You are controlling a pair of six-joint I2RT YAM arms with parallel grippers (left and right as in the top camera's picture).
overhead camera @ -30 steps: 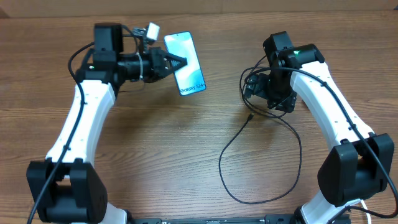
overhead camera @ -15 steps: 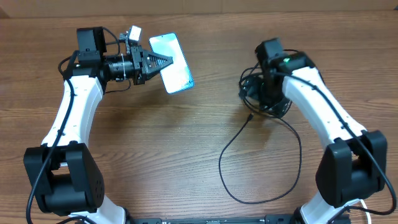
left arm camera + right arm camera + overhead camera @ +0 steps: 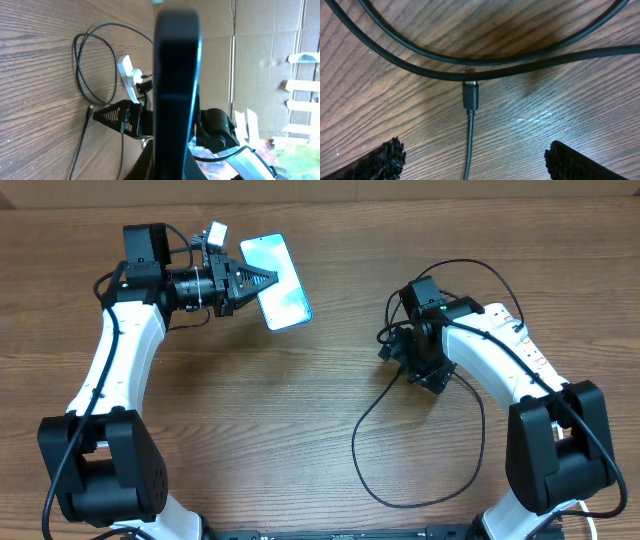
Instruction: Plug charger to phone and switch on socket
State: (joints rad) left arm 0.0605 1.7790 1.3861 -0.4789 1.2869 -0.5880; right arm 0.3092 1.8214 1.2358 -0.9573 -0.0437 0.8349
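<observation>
My left gripper (image 3: 258, 280) is shut on the phone (image 3: 280, 280) and holds it tilted above the table at the back left. In the left wrist view the phone (image 3: 176, 75) shows edge-on between the fingers (image 3: 175, 157). The charger, a thin black cable (image 3: 360, 440), loops over the table's right half. Its connector (image 3: 470, 95) lies on the wood just ahead of my open, empty right gripper (image 3: 470, 167), which hangs low over it (image 3: 415, 370). The white socket strip (image 3: 512, 322) lies partly under my right arm.
The cable makes a wide loop toward the front (image 3: 420, 500) and more loops behind the right gripper (image 3: 470, 270). The left wrist view also shows the socket (image 3: 129, 77) and cardboard boxes (image 3: 260, 60) beyond the table.
My right gripper has moved forward and down over the connector, uncovering part of the socket. My left gripper first carried the phone left, then stayed still.
</observation>
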